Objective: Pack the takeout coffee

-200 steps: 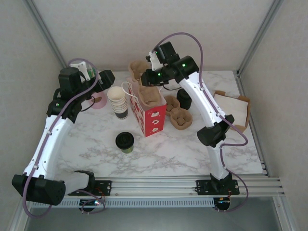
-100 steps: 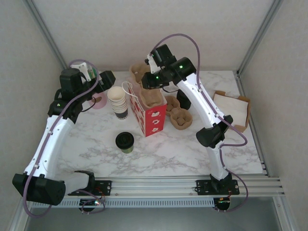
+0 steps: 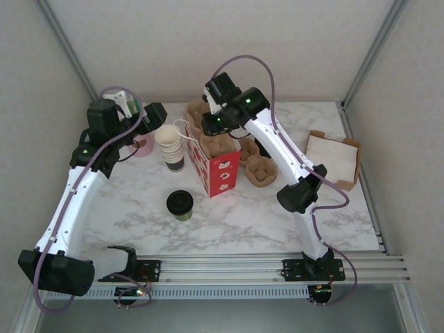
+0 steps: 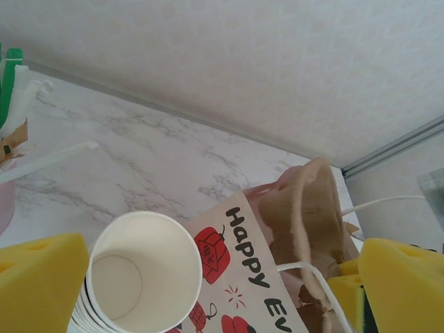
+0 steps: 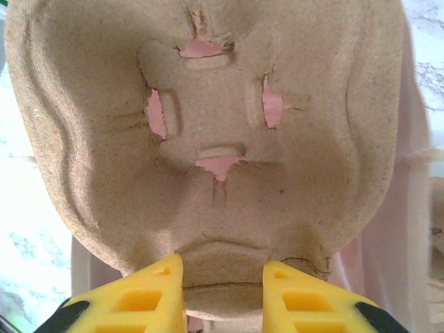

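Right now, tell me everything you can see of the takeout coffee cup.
The takeout coffee is a small paper cup with a round black lid and an olive-green lower body. It stands upright, lidded, on the marble table, apart from the red paper bag to its right and the stack of lidless cups beyond it. Nothing touches it but the table.

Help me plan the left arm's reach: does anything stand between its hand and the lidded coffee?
Yes. The stack of lidless cups stands just ahead of the open left hand, roughly on the line toward the takeout coffee. Nothing else visible lies between them.
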Tool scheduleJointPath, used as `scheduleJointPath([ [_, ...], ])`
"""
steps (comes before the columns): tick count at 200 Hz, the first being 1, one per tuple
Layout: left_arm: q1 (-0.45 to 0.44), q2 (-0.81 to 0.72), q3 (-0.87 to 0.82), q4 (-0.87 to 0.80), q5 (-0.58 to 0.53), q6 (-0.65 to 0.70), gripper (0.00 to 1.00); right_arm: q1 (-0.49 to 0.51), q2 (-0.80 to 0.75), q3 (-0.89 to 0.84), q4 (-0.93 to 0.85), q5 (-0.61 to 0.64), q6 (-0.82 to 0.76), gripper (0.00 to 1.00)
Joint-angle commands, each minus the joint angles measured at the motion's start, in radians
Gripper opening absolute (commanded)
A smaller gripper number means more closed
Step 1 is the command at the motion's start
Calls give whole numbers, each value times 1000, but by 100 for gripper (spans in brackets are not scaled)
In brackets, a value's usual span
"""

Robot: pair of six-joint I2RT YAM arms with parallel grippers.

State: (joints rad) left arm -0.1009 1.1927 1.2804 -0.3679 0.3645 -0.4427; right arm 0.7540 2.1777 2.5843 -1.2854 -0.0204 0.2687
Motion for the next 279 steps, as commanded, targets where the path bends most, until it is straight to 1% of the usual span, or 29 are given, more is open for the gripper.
scheduleJointPath([
  [1,7,-2,-9,32,26,-14,100,20,12,7,-31,40,-10,26],
  [51,8,2,-14,38,31,-14,100,29,33,9,-37,45,-8,26],
  [130,8,11,-20,42,43,-17,100,50,57,7,-80,98,-17,25],
  [228,8,22,-25,50,52,-17,99,60,90,3,-103,111,-20,25],
  [279,7,24,-30,50,50,-14,99,69,49,4,-91,123,-11,24],
])
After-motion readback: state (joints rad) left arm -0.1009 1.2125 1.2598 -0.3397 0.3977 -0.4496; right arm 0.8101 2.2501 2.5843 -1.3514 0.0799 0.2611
